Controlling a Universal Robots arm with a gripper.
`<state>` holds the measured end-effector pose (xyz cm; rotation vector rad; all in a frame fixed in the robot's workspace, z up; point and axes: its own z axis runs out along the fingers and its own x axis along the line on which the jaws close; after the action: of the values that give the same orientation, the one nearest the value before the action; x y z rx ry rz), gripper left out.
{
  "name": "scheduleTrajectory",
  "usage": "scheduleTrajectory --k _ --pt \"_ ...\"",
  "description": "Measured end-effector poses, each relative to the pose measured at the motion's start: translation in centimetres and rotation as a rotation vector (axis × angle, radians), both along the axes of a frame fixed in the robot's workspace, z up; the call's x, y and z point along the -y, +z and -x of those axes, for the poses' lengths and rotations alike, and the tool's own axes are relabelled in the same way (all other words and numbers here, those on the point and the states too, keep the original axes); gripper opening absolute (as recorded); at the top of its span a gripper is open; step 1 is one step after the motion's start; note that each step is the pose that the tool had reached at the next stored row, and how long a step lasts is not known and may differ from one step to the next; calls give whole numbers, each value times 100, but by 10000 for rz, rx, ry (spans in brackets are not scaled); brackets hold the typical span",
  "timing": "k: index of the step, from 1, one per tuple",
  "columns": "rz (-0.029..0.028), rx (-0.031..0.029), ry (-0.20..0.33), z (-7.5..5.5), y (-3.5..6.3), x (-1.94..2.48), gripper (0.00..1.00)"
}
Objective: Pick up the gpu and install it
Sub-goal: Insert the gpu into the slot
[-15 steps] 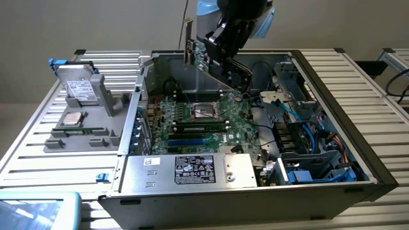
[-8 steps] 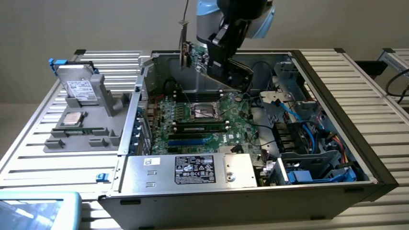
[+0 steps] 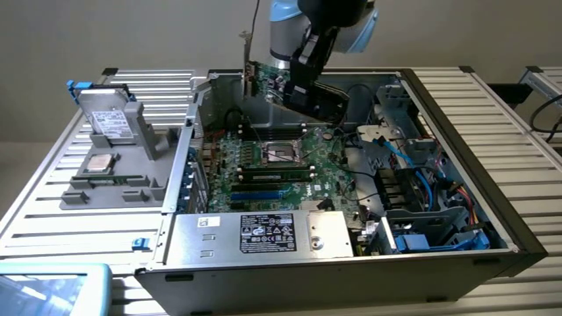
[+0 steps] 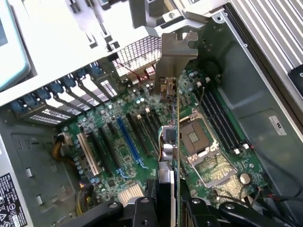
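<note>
The gpu (image 3: 262,78) hangs on edge above the back of the open computer case (image 3: 465,138), green board facing the exterior view's left, its metal bracket (image 3: 245,49) pointing up. My gripper (image 3: 294,89) is shut on it from above. In the wrist view the gpu (image 4: 168,137) runs edge-on between my fingers (image 4: 144,213), its silver bracket (image 4: 176,47) at the far end near the case's rear wall. It hovers over the motherboard (image 4: 132,142), apart from the expansion slots, among them a blue one (image 4: 127,142).
Inside the case are the empty CPU socket (image 3: 283,153), a seated memory stick (image 3: 276,174), the power supply (image 3: 263,234) at the front and blue cables (image 3: 422,191) on the exterior view's right. A grey parts holder (image 3: 114,164) with a hard drive (image 3: 110,122) stands on the left.
</note>
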<state>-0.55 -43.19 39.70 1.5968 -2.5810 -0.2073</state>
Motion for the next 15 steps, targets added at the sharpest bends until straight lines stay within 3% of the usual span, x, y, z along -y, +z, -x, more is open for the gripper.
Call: scheduleTrajectory --k 15 --pt "-7 0 2721 0 -3 0 29"
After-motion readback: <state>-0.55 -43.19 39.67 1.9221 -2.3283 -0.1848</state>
